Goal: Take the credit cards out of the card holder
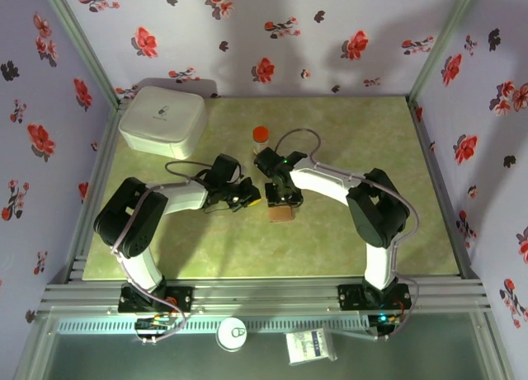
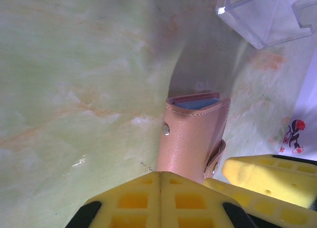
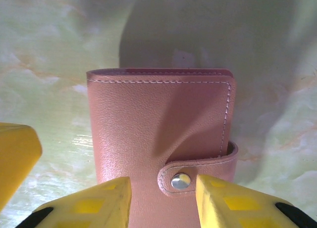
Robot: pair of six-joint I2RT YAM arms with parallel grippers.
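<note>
Holder (image 3: 158, 119) sits mid-table, clasp (image 3: 203, 163) snapped; left gripper (image 2: 159, 176) clenched at its edge, right gripper (image 3: 163, 181) parted astride the clasp; looks light, soft, slick leather, best pinched at the clasp tab

Card holder (image 1: 281, 213) on table (image 1: 371, 124), right of left tool (image 2: 159, 178).

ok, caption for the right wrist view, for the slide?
Right gripper at the closed wallet, jaws apart either side of its snap.
</note>
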